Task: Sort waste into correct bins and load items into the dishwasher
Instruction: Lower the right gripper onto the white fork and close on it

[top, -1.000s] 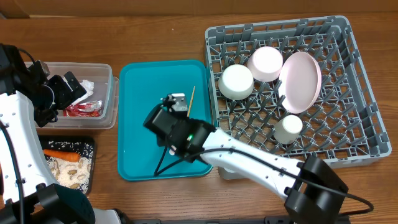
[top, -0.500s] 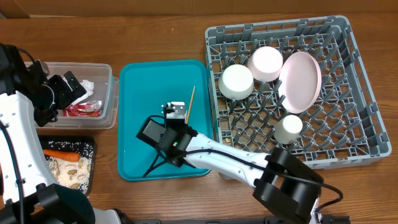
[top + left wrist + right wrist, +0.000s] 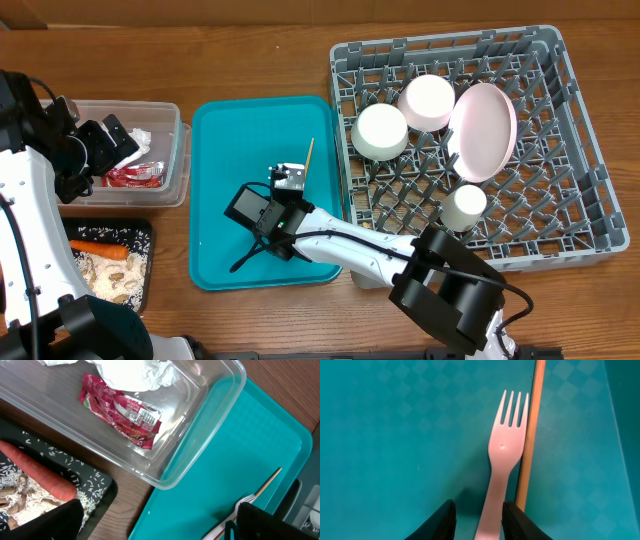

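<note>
My right gripper [image 3: 479,522] is low over the teal serving tray [image 3: 225,150], open, its fingers on either side of the handle of the white plastic fork [image 3: 507,450]. The right finger touches the handle; the left stands apart from it. A wooden chopstick [image 3: 532,425] lies along the fork's right side and shows in the overhead view [image 3: 307,160]. My left gripper [image 3: 112,145] is open and empty by the clear tub [image 3: 175,150], which holds white napkins [image 3: 135,372] and the red wrapper [image 3: 120,410]. The black tray [image 3: 145,235] holds the carrot [image 3: 97,247] and scraps with rice.
The grey dish rack [image 3: 580,200] at the right holds the pink plate [image 3: 485,130], two white bowls [image 3: 380,130] and a white cup [image 3: 464,205]. The right arm reaches across the teal tray's lower half. The fork and chopstick also show in the left wrist view [image 3: 240,505].
The right arm's wrist has shifted left and down over the teal tray while its gripper stays at the fork. The left arm has not moved.
</note>
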`<state>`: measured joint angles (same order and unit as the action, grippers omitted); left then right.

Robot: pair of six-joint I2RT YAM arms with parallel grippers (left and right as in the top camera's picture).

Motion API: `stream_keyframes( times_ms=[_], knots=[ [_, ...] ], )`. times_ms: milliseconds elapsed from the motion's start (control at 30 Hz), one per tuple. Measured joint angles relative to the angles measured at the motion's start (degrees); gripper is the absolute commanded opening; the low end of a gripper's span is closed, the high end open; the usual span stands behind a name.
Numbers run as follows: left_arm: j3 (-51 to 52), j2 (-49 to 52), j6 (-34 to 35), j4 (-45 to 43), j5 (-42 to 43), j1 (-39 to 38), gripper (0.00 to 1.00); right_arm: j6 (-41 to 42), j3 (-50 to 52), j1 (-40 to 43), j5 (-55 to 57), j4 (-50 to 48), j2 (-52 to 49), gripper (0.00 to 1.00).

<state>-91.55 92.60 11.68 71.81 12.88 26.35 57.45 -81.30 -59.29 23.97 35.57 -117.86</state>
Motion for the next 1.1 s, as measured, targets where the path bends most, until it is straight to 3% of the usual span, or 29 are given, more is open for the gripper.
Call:
stream_keyframes(
  times_ms=[867, 1100],
  knots=[
    [0.0, 0.0, 0.0, 0.0, 0.0, 0.0, 1.0, 5.3, 0.0, 0.7, 0.5, -1.2, -3.1, 0.29],
    [0.0, 0.0, 0.0, 0.0, 0.0, 0.0, 1.0, 5.5, 0.0, 0.9, 1.1, -3.0, -3.6, 0.18]
  ],
)
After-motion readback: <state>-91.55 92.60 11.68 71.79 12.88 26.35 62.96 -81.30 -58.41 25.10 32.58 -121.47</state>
